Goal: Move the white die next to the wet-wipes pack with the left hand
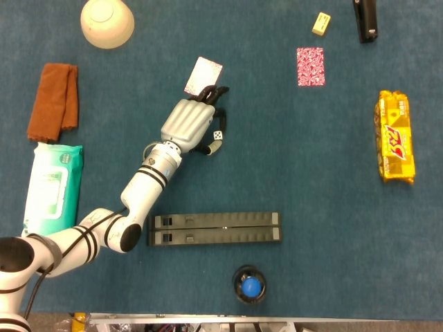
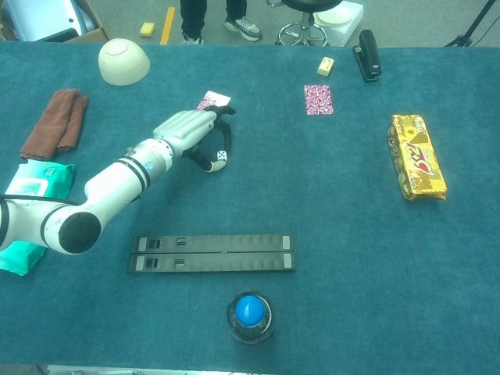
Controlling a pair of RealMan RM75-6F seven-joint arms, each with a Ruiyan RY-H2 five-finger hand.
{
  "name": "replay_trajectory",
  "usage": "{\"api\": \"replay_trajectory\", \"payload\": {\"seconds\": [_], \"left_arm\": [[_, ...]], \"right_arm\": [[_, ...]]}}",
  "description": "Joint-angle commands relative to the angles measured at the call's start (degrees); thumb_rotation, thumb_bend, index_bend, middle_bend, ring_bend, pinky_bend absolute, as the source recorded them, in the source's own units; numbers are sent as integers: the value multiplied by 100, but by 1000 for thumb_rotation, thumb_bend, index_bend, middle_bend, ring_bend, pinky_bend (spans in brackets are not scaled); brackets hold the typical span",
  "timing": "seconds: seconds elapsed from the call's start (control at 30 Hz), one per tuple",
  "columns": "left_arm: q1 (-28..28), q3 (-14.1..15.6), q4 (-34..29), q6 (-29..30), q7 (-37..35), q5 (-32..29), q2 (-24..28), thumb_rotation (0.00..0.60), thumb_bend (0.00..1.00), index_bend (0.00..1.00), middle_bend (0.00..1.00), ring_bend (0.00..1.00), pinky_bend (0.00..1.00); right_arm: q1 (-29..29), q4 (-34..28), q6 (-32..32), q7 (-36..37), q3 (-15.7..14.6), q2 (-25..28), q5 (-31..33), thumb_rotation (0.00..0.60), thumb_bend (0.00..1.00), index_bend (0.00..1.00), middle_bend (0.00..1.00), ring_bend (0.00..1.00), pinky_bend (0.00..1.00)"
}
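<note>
Teal cloth w/ wet-wipes pack [image 1: 52, 185] at far left edge, brown towel [image 1: 53, 100] just above it. Left hand [image 1: 189, 124] mid-left, fingers curled around white die [image 1: 217, 135]; head view shows the die between thumb and fingertips, but can't tell if it's gripped. Chest view shows die [image 2: 222, 155] low near cloth. Bare cloth lies between hand and pack. Black bars [image 1: 216, 228] sit below.
</note>
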Motion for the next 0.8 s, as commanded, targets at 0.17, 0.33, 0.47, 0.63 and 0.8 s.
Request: {"api": "replay_trajectory", "payload": {"seconds": [0.17, 0.33, 0.47, 0.63, 0.8], "left_arm": [[2, 6, 9, 36, -19, 21, -8, 600, 295, 565, 87, 53, 214], [-1, 20, 4, 66, -30, 55, -13, 600, 295, 592, 96, 54, 215], [-10, 21, -23, 85, -19, 73, -5, 600, 295, 596, 97, 54, 215], [-4, 31, -113, 123, 35, 85, 33, 600, 295, 607, 99, 54, 214], [-11, 20, -296, 227, 138, 137, 132, 600, 295, 611, 101, 54, 215]], "right_arm": [[-5, 20, -2, 24, -1, -6, 1, 600, 0, 442, 403, 355, 419], [-8, 22, 2, 33, 1, -3, -1, 600, 0, 442, 403, 355, 419], [-12, 21, 6, 37, 1, 1, -1, 600, 0, 442, 403, 355, 419], [-11, 25, 2, 43, 6, 1, 5, 600, 0, 442, 403, 355, 419], [-13, 35, -1, 65, 5, -3, 1, 600, 0, 441, 403, 355, 419]]}}
